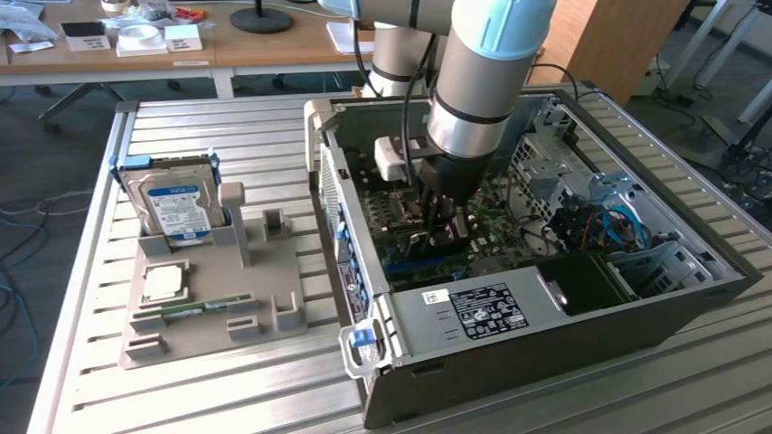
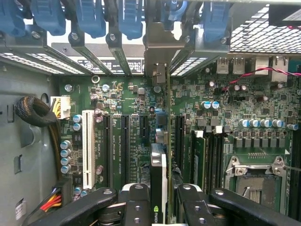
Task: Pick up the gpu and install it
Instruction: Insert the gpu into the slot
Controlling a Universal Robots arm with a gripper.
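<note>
So: gpu pinched edge-on, down in the case

My jaws were clamped on the gpu (image 2: 159, 181), one finger per face, inside the open PC case (image 1: 627, 334). Card stood on edge right btwn the jaws. Its long axis ran away from me toward the case's rear wall, parallel w/ the black slots (image 2: 124, 141) on the mobo (image 2: 117, 94), and its metal bracket (image 2: 157, 42) was at the rear openings. Seated or just above the slot: couldn't tell. Case also held RAM sticks (image 2: 200, 155) & cables. On the tabletop (image 1: 241, 389), the grey holder (image 1: 193, 339) carried a hard drive (image 1: 175, 203), a CPU (image 1: 165, 282) and a green RAM stick (image 1: 193, 307).
</note>
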